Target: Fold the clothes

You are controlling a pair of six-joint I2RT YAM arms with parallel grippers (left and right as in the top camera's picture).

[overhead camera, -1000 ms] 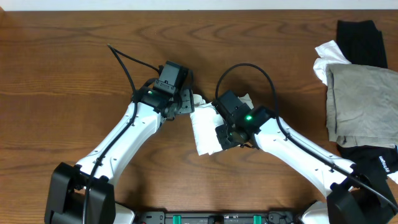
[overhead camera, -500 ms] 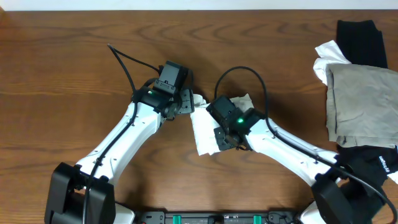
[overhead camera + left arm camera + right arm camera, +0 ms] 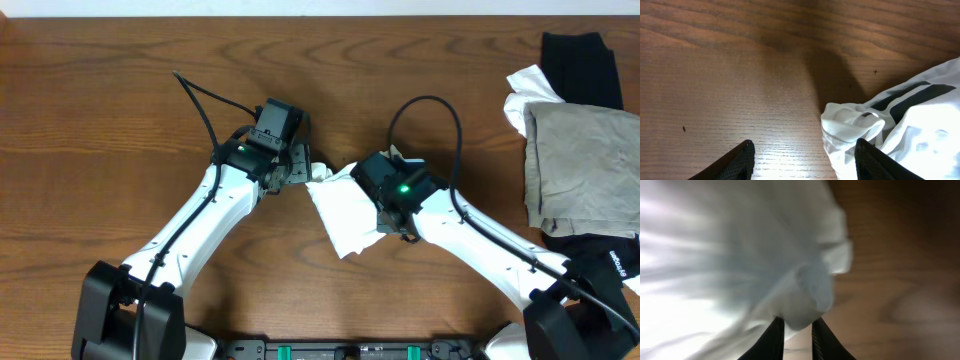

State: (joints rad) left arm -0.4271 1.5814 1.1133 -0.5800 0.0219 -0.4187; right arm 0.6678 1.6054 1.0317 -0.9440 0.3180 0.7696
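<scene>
Right hand (image 3: 796, 324) nearly closed: two slim dark fingers (image 3: 775, 336) close together, pinching a soft bunched fold of the white T-shirt (image 3: 345, 215). Cloth thin and slightly sheer, blurred at close range in the wrist view, falling in loose rippled folds.

Left hand (image 3: 804, 147) wide open, nothing clamped between its two black fingers, over bare worktop (image 3: 100, 150) of dark brown wood grain with a low sheen. Rolled, puckered edge of the shirt lying just inside one of those fingers, with two black diagonal stripes (image 3: 910, 97) across the white.

From overhead, shirt crumpled into a rough pointed wedge at mid-worktop, between the two hands, one corner reaching to the left hand, the opposite side tucked under the right hand.

Well apart, at the right edge: a flat grey-beige garment (image 3: 580, 165) with soft creases, a black garment (image 3: 578, 60) beyond it, a scrap of white cloth (image 3: 520, 95) poking out at its left, and more black fabric (image 3: 600, 255) with white lettering nearer the robot.
</scene>
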